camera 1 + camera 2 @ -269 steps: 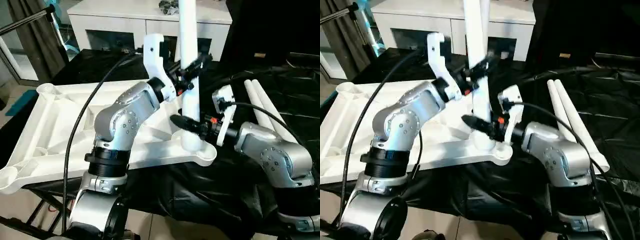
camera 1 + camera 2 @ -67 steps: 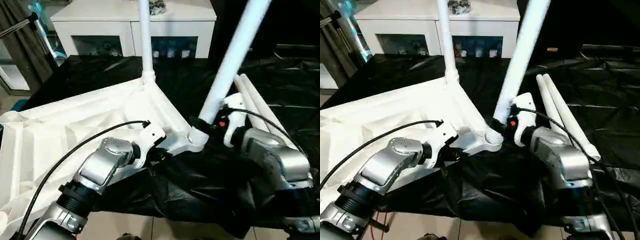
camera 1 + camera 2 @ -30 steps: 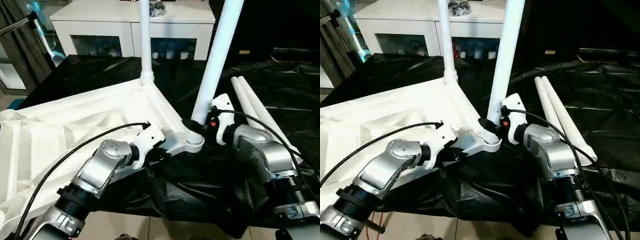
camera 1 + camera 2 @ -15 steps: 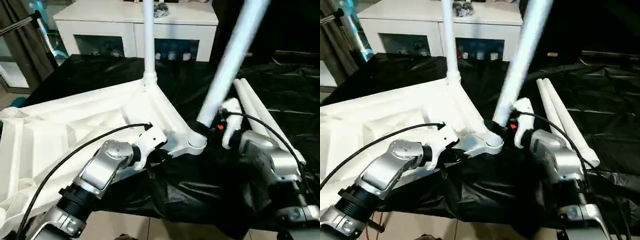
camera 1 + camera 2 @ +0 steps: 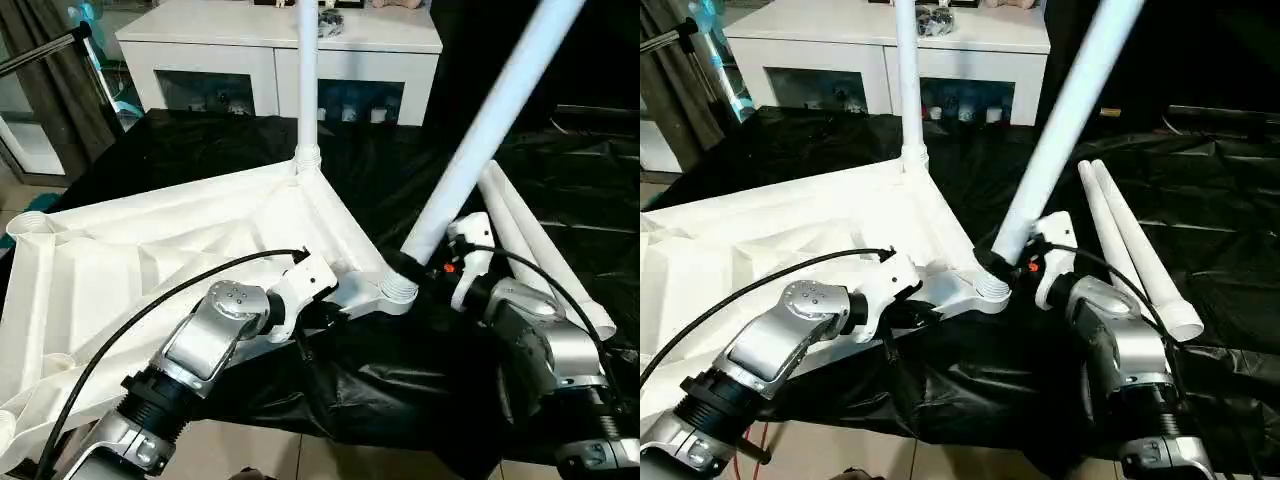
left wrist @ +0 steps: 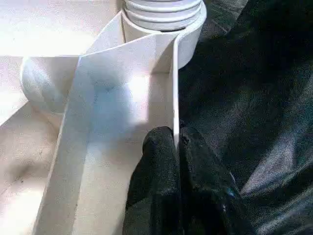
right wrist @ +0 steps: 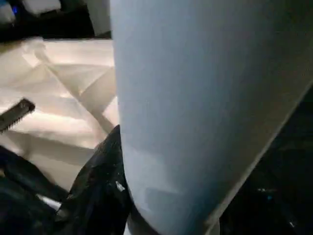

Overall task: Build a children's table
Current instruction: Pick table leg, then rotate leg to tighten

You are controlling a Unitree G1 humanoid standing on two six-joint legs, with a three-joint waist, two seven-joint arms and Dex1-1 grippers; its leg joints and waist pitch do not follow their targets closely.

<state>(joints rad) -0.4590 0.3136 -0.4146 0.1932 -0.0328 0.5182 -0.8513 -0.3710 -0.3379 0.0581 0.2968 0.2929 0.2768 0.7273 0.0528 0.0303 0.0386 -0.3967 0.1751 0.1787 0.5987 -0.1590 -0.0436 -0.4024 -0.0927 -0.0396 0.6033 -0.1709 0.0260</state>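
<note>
Tabletop rim pinched by left end effector | right end effector clamps tilted leg

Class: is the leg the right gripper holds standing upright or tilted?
Tilted. The leg slants away from its corner socket, unlike the vertical far leg.

there was one white plastic ribbed tabletop. four long white tapered tube legs were counted: one upright in the far corner socket, one leaning in the near corner socket, and two lying loose side by side on the black sheet. one white cabinet with glass doors stood behind.
</note>
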